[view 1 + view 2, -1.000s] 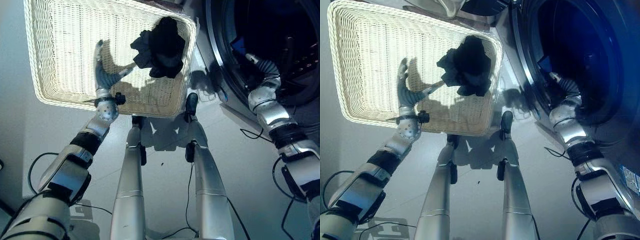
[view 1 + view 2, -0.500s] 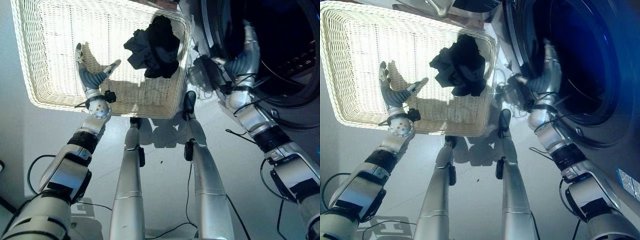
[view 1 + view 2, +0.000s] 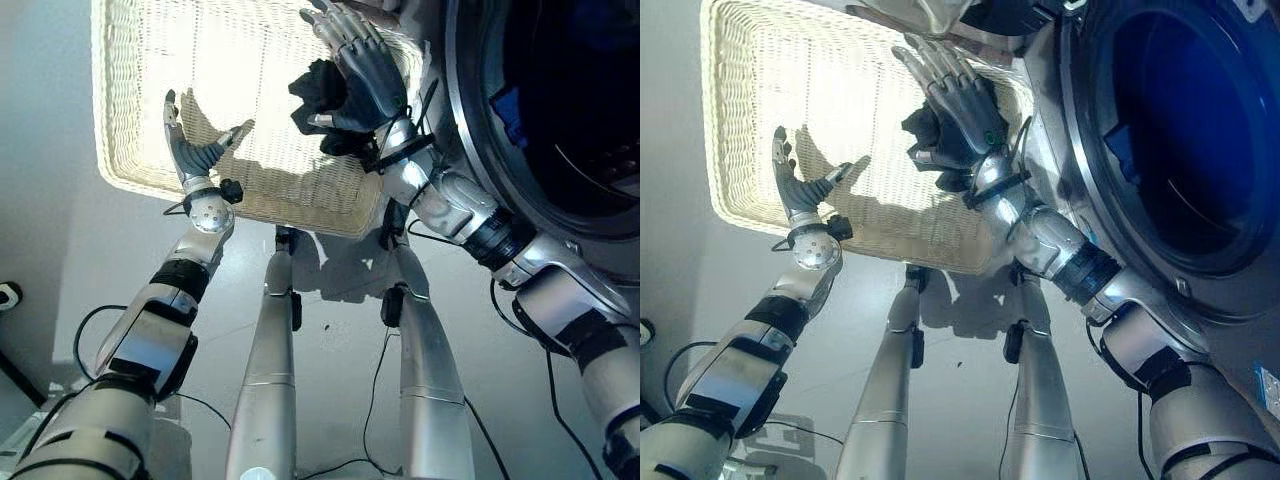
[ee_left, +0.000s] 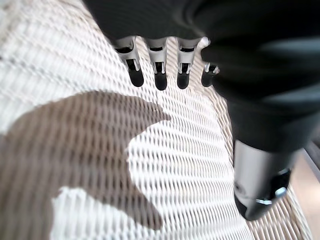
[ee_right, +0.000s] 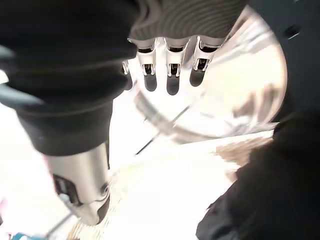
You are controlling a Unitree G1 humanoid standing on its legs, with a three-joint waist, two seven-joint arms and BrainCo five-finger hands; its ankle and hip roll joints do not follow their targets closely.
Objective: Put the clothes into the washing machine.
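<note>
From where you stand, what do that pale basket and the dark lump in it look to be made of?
The basket looks like woven wicker or rattan, cream and matt: a fine crossing weave shows all over its floor and rim. The dark lump looks like soft black cloth, matt, crumpled into folds; which fabric I cannot tell.

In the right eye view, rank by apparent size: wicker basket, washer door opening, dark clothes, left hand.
1. Wicker basket.
2. Washer door opening.
3. Dark clothes, partly hidden behind the right hand.
4. Left hand, though close.
</note>
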